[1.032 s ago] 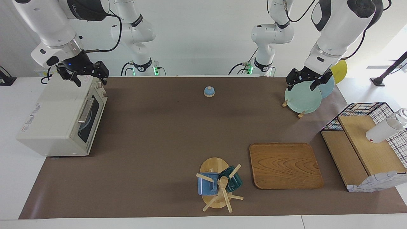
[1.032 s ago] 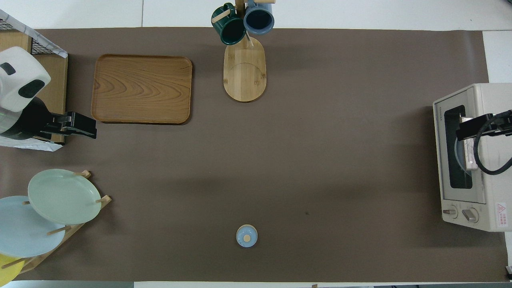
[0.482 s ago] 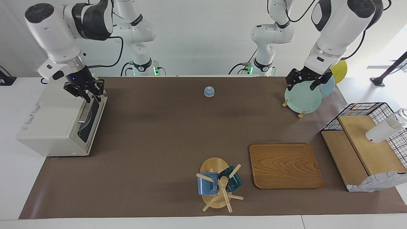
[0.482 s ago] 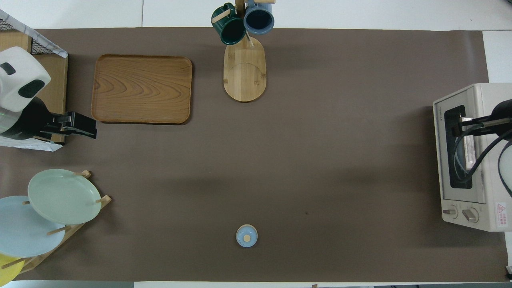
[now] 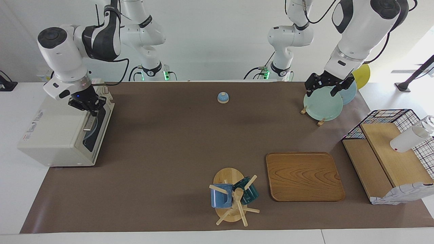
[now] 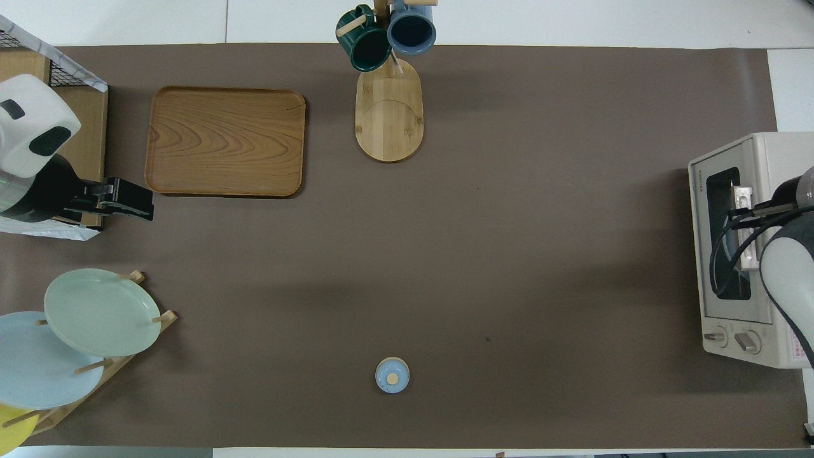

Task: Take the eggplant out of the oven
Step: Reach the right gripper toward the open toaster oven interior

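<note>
One step is in hand: your right gripper (image 5: pixel 91 107) is at the closed oven (image 5: pixel 64 127) door's handle (image 5: pixel 90 122), finger state unclear. Eggplant unseen, presumably inside; next, pull the door down. Left gripper (image 5: pixel 325 88) waits over the plates (image 5: pixel 323 103).

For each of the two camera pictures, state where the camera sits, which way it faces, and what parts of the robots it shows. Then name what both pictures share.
Facing view: high across the table, looking at the robots; both arms show, cut off at the top edge, the right claw at the boxy cream-white toaster oven, the left claw waiting over the pale green plate.
Overhead view: high above the robots' end, looking steeply down; only the left claw and the right arm's wrist over the oven.
Shared: oven, plate, rectangular wooden tray, small round blue bell.
</note>
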`<act>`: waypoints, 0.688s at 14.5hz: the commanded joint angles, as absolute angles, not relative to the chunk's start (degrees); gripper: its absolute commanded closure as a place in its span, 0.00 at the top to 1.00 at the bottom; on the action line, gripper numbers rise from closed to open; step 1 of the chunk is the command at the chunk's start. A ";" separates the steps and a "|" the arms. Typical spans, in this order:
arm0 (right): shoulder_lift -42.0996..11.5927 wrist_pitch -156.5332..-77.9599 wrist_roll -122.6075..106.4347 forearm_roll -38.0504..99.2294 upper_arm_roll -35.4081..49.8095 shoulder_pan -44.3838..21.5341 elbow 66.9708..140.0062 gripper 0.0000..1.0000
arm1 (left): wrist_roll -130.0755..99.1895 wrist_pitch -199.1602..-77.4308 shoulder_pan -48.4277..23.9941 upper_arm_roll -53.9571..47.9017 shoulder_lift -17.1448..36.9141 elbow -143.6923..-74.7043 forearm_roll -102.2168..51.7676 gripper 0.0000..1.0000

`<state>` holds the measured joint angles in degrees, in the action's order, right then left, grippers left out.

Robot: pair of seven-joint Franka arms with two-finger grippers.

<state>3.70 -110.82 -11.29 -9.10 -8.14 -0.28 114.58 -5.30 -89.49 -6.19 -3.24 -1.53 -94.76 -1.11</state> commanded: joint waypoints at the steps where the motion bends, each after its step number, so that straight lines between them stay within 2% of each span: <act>1: 3.87 -113.20 -10.11 -10.63 -7.82 0.70 116.98 0.00 | -5.10 -89.21 -5.36 -3.60 -1.85 -94.83 -1.67 1.00; 3: 3.52 -113.99 -10.55 -15.62 -7.65 0.62 117.25 0.00 | -5.10 -89.21 -5.36 -3.60 -1.85 -94.83 -1.67 1.00; 10: 3.08 -116.89 -10.02 -14.95 -7.56 0.35 119.53 0.00 | -5.10 -89.21 -5.36 -3.60 -1.85 -94.83 -1.67 1.00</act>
<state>3.13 -113.50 -11.01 -14.21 -8.02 -0.08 116.87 -5.30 -89.49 -6.19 -3.24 -1.53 -94.76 -1.11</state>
